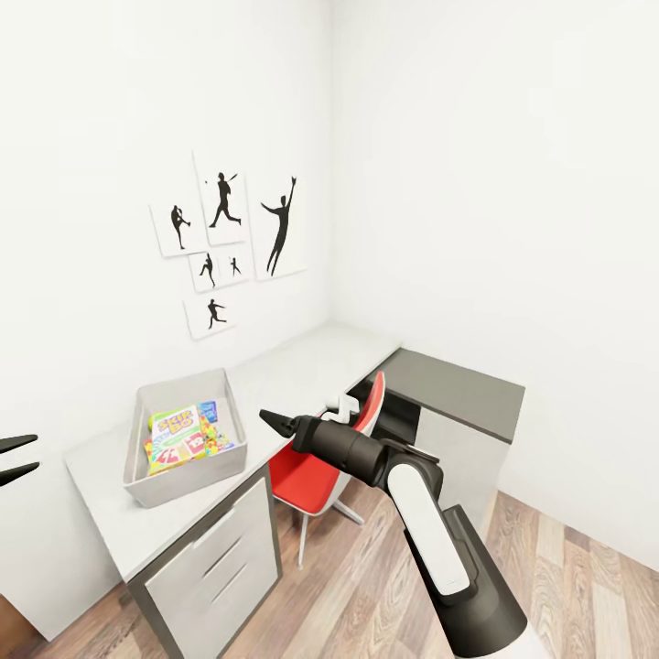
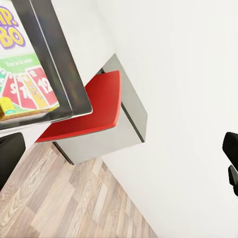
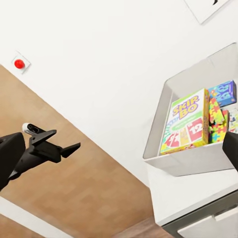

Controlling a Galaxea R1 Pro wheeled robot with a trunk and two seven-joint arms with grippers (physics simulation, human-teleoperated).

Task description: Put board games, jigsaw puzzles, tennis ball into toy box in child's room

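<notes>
The grey toy box (image 1: 146,485) stands on the white table (image 1: 302,366) against the wall. In it lie the orange-green Skip-Bo board game (image 1: 176,437), a blue board game (image 1: 209,409) and coloured jigsaw puzzle pieces (image 1: 220,441). My right gripper (image 1: 267,419) hovers just right of the box, empty; its fingers (image 3: 10,158) stand wide apart in the right wrist view, where the toy box (image 3: 198,158) and Skip-Bo (image 3: 187,124) also show. Left of the table end, my left gripper (image 1: 16,458) is open and empty. I cannot make out the tennis ball. The bed is out of view.
A red chair (image 1: 316,467) is tucked under the table at the corner. White drawers (image 1: 220,558) sit below the toy box. A dark grey section (image 1: 458,384) runs along the right wall. Silhouette pictures (image 1: 224,238) hang above. Wood floor (image 1: 366,595) lies in front.
</notes>
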